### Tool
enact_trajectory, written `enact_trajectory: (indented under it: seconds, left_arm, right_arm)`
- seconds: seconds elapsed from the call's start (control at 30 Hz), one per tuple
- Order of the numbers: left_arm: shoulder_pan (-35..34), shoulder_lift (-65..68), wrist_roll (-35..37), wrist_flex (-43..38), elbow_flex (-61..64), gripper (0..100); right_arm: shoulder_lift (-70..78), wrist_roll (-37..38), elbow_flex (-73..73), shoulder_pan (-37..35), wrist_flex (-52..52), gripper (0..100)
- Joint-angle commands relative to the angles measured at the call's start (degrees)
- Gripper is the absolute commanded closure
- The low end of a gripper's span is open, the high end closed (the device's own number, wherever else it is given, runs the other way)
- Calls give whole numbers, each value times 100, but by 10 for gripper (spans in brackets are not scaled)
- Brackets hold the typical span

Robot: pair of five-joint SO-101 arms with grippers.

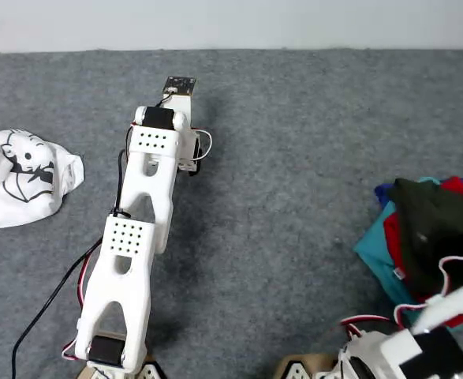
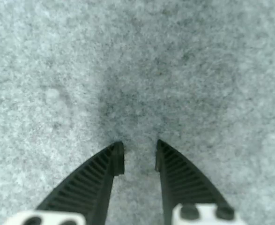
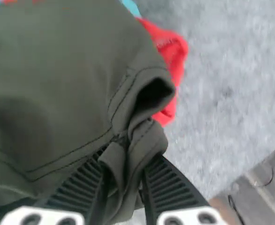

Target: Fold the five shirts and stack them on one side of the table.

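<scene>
1. Grey and fuzzy all over, the table (image 1: 294, 158) has cloth at both ends.
2. Off at the left edge lies the white shirt (image 1: 22, 178), crumpled, with a black cartoon print facing up, well apart from everything else.
3. Over at the right edge sits a loose pile. The olive shirt (image 3: 57, 79) is on top, with the red shirt (image 3: 167, 47), the teal shirt (image 1: 373, 249) and the blue shirt (image 1: 383, 192) poking out from under it.
4. The right claw (image 3: 125, 164) is clamped on a bunched fold at the olive shirt's hem, the cloth squeezed between its ribbed fingers.
5. The left arm (image 1: 148, 197) stretches out over the middle of the table. The left claw (image 2: 139, 157) points down at bare table just below its tips, its fingers a narrow gap apart and holding nothing.
</scene>
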Motion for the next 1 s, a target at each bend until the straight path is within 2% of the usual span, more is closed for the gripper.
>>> enact_trajectory:
  seconds: [0.0, 0.1, 0.23, 0.53, 0.63, 0.83, 0.97]
  left_arm:
    - [-9, -35, 26, 70, -163, 881]
    - [-9, -35, 26, 70, -163, 881]
    - [-9, -35, 26, 70, -163, 881]
    - [-9, -35, 26, 70, -163, 881]
    - [-9, -35, 26, 70, -163, 881]
    - [-9, -35, 26, 70, -163, 881]
    - [-9, -35, 26, 105, -163, 881]
  right_arm:
    - [-92, 88, 229, 453, -110, 984]
    - [-92, 35, 290, 796, 22, 902]
    - [-92, -624, 255, 1174, 585, 764]
    - [-848, -1108, -334, 1086, 796, 757]
    - [-1235, -1116, -484, 444, 778, 757]
    - [-1182, -1116, 246, -1701, 400, 757]
    - [-1112, -1055, 1415, -2053, -400, 757]
